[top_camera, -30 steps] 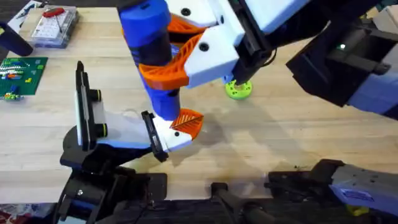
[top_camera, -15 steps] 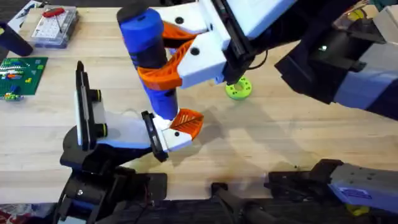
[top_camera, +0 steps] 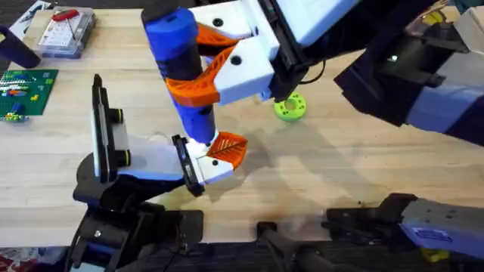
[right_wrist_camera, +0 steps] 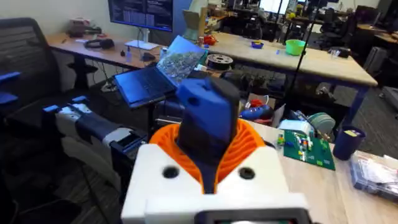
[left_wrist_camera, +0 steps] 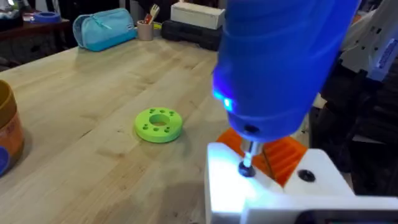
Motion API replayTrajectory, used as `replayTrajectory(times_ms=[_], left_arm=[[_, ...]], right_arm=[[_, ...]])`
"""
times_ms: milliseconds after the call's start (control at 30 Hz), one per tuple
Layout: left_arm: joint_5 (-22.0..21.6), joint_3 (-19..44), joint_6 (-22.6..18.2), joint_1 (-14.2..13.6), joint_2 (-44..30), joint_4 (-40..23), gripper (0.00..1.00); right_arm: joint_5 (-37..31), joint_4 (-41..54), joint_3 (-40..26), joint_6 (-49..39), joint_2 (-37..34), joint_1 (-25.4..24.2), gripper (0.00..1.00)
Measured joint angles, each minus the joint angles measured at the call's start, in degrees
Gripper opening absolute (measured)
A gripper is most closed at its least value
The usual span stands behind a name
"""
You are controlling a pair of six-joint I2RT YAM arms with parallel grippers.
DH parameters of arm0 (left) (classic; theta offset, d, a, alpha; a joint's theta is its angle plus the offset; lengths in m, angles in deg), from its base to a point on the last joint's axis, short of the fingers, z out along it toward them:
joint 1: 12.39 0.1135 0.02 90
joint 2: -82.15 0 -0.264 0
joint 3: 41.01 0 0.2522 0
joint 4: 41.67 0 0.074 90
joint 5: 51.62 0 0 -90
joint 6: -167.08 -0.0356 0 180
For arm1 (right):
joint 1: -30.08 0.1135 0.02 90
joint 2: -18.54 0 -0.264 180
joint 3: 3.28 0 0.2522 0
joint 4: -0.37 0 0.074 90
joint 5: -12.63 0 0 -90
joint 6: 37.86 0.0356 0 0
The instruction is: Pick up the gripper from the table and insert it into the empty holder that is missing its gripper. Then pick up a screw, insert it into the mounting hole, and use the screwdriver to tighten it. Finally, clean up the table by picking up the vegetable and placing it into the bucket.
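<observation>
- The right gripper (top_camera: 198,79), white with orange ribbed pads, is clamping the thick blue pen-shaped screwdriver (top_camera: 181,68) upright above the light wooden plank table (top_camera: 340,166).
- The screwdriver's thin metal tip (left_wrist_camera: 247,159) is pressing down onto a screw in the white gripper part with an orange pad (top_camera: 215,157), seated in the black holder (top_camera: 106,162).
- A bright green ring-shaped disc (top_camera: 290,108) is lying just beyond.
- For the left gripper, I cannot tell whether its fingers are apart.
</observation>
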Motion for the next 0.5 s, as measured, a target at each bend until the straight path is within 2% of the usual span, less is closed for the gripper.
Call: replayTrajectory(times_ms=[500], left_arm=[[0.0,0.0,0.0,0.0,0.0,0.02,0.013]], right_arm=[[-0.16,0.31,0.0,0.0,0.0,0.0,0.05]])
